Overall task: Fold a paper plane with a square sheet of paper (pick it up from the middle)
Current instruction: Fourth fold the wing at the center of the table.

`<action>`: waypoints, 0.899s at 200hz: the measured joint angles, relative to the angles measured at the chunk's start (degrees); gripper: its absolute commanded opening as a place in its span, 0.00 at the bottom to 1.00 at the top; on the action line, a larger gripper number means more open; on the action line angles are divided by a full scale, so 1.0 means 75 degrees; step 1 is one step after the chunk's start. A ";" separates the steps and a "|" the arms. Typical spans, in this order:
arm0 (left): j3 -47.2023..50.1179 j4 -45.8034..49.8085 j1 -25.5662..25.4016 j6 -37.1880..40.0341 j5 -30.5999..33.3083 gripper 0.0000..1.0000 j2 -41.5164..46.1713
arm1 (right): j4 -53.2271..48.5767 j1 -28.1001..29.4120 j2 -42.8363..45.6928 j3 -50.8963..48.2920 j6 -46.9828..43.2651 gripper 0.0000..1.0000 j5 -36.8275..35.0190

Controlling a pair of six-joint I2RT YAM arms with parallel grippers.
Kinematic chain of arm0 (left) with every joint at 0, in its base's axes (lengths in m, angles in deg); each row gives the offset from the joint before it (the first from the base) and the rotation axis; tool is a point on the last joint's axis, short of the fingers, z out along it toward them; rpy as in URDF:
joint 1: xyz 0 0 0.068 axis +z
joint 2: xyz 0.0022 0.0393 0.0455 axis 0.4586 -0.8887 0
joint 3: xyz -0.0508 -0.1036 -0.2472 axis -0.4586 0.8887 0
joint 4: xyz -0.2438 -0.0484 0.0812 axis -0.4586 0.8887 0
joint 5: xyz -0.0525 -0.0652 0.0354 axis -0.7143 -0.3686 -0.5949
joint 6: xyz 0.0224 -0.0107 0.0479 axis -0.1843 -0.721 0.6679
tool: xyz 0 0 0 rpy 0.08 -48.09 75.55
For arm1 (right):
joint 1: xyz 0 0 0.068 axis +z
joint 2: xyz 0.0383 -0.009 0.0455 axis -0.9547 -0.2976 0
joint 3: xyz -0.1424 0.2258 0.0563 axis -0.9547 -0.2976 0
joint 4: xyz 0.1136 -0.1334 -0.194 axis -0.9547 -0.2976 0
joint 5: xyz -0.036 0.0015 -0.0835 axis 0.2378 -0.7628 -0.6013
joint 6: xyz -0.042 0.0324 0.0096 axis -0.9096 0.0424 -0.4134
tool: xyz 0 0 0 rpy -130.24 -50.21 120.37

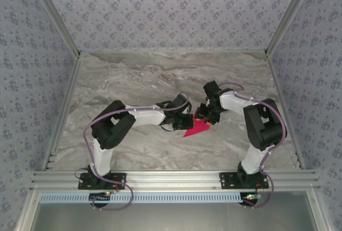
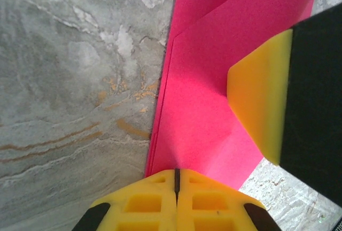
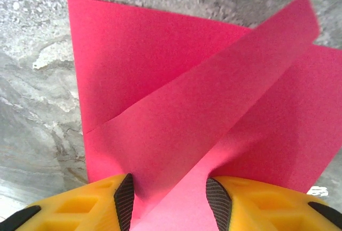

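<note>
straddling the paper (image 3: pixel 160 81) flap, right fingers (image 3: pixel 80 209) parted; left fingers (image 2: pixel 144 204) closed.

We see thin, matt pink paper (image 3: pixel 160 81), sharply creased. Under the paper, the table (image 2: pixel 69 81) looks like smooth veined stone. At the paper's edge, the left gripper (image 2: pixel 176 180) is matt yellow plastic.

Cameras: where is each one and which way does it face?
Top external: high behind the robot, looking down on the table; left arm and right arm, with left gripper and right gripper meeting at the folded pink paper.
Left wrist: looks down past its shut gripper at the paper's edge; the right gripper's finger intrudes.
Right wrist: looks down between its open gripper's fingers at a raised flap.
Shared: the paper, in all three.
</note>
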 measured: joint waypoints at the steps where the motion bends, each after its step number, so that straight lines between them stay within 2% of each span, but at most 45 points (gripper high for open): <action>1: -0.0003 0.0000 0.0000 0.0003 0.0006 0.04 0.0000 | 0.0003 0.0000 0.0006 -0.0003 0.0000 0.48 0.0000; 39: -0.0035 0.0099 -0.0035 0.0029 0.0087 0.03 0.0000 | 0.0350 -0.0087 0.0358 -0.0297 0.0000 0.47 0.0227; 57: -0.0044 0.0131 -0.0044 0.0032 0.0111 0.02 -0.0003 | 0.0522 -0.0201 0.0766 -0.0519 0.0012 0.39 0.0364; 84: -0.0044 0.0140 -0.0058 0.0029 0.0154 0.00 -0.0003 | 0.0883 -0.0353 0.1763 -0.0938 -0.0064 0.15 0.0551; 105: -0.0052 0.0149 -0.0064 0.0029 0.0169 0.00 -0.0012 | 0.1279 -0.0367 0.2139 -0.1236 -0.0306 0.05 0.0804; 127: -0.0099 0.0192 -0.0064 0.0029 0.0169 0.00 -0.0035 | 0.1716 -0.0329 0.2020 -0.1550 -0.0493 0.01 0.1105; 180: -0.0099 0.0224 -0.0067 0.0026 0.0189 0.00 -0.0038 | 0.2416 -0.0114 0.1169 -0.1690 -0.0863 0.00 0.1606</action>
